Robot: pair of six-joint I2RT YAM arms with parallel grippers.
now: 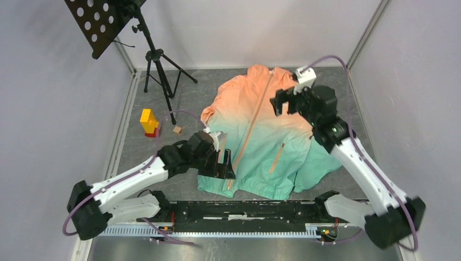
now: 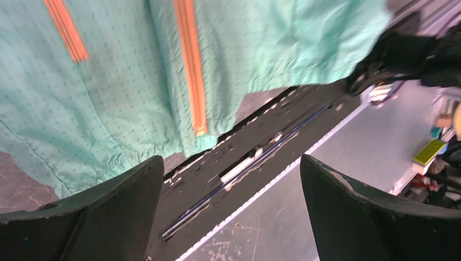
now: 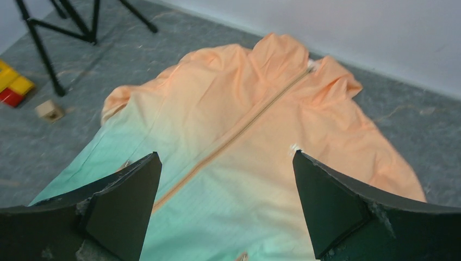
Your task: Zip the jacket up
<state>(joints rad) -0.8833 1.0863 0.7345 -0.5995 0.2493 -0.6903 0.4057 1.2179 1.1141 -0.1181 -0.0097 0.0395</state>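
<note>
The jacket [image 1: 261, 130] lies flat on the grey table, peach-orange collar far, teal hem near. Its tan centre zipper [image 1: 250, 130] runs from collar to hem, with a tan pocket zip [image 1: 277, 157] beside it. My left gripper [image 1: 227, 169] is open and empty, low over the hem just left of the zipper's bottom end [image 2: 200, 129]; its fingertips [image 2: 155, 163] frame the table edge. My right gripper [image 1: 278, 103] is open and empty, held above the jacket's upper right chest. In the right wrist view the zipper [image 3: 239, 133] and small white logo [image 3: 295, 147] lie between its fingers [image 3: 138, 179].
A black tripod stand [image 1: 157, 60] with a perforated desk stands at the back left. A yellow and red block [image 1: 148, 122] and a small wooden cube [image 1: 177, 129] lie left of the jacket. The black base rail [image 1: 244, 209] runs along the near edge. Walls enclose the table.
</note>
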